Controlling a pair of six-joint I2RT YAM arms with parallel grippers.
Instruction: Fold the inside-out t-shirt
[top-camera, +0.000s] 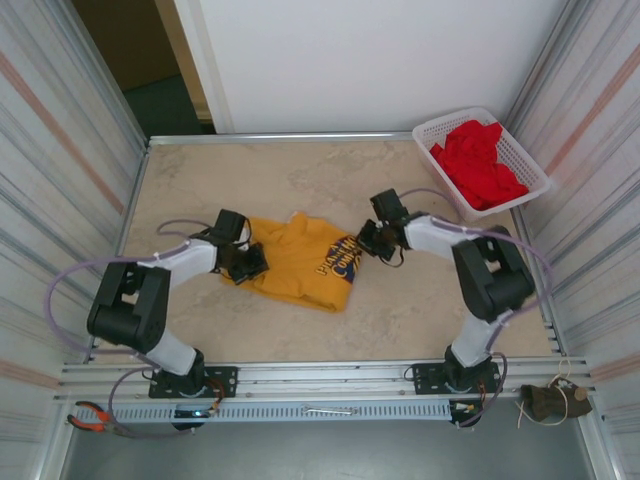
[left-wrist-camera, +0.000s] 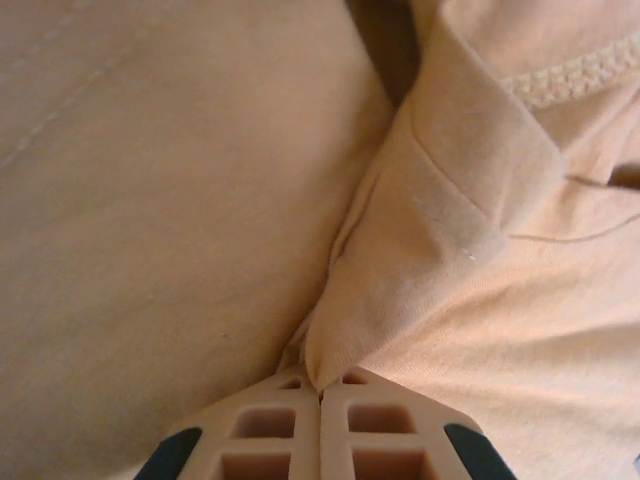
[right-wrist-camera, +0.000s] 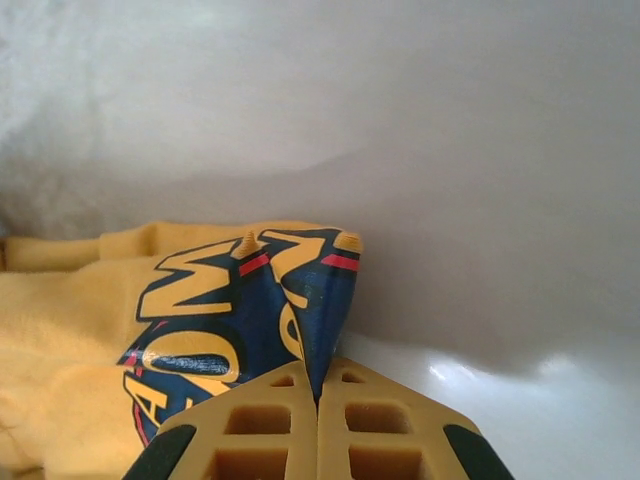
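- The left gripper (top-camera: 250, 263) is clamped on the left edge of a crumpled mustard-yellow cotton t-shirt (top-camera: 300, 260), mid-tabletop, navy lettering showing at its right.
- The right gripper (top-camera: 368, 240) pinches that printed edge.
- A white plastic lattice basket (top-camera: 430, 140) at the far right corner holds a bright red garment (top-camera: 480, 165).

The mustard-yellow cotton t-shirt (top-camera: 305, 262) lies bunched on the beige stone-patterned table (top-camera: 300, 180), about in the middle between the two arms and nearer to the front edge than to the back one. The left gripper (top-camera: 250, 262) (left-wrist-camera: 320, 385) is at the shirt's left edge and the right gripper (top-camera: 368, 240) (right-wrist-camera: 320, 385) at its right edge, each with cloth between its fingers. At the far right corner stands a white plastic mesh basket (top-camera: 520, 150), well apart from the shirt, with a bright red cloth garment (top-camera: 480, 165) in it. The orange-handled pliers (top-camera: 95, 418) lie before the table, left of the left arm's base.
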